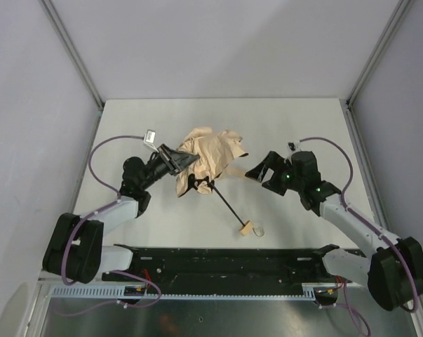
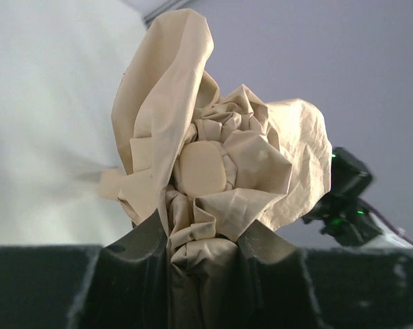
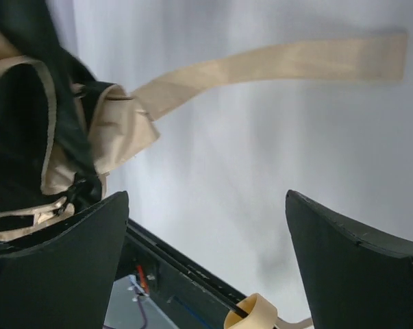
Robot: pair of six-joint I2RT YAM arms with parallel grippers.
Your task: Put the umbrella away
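L gripper (image 2: 203, 236), black two-finger: jaws clamped on a bunch of tan-beige fabric of the crumpled compact umbrella (image 1: 211, 158). Canopy heaped mid-table. Thin black shaft (image 1: 225, 202) runs toward the near edge, w/ the pale tan knob handle (image 1: 245, 227) + loop just short of it. R gripper (image 1: 257, 173) spread wide, holding nothing, just right of the canopy by a flat beige tie strap (image 3: 274, 63). Open room on the white table (image 1: 302, 123) along far edge, both far corners. Count: 1 umbrella, 2 grippers.

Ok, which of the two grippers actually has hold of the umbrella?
The left gripper: it is clamped on the umbrella by its tan canopy. The right gripper is open, nothing between its fingers, near the loose strap.
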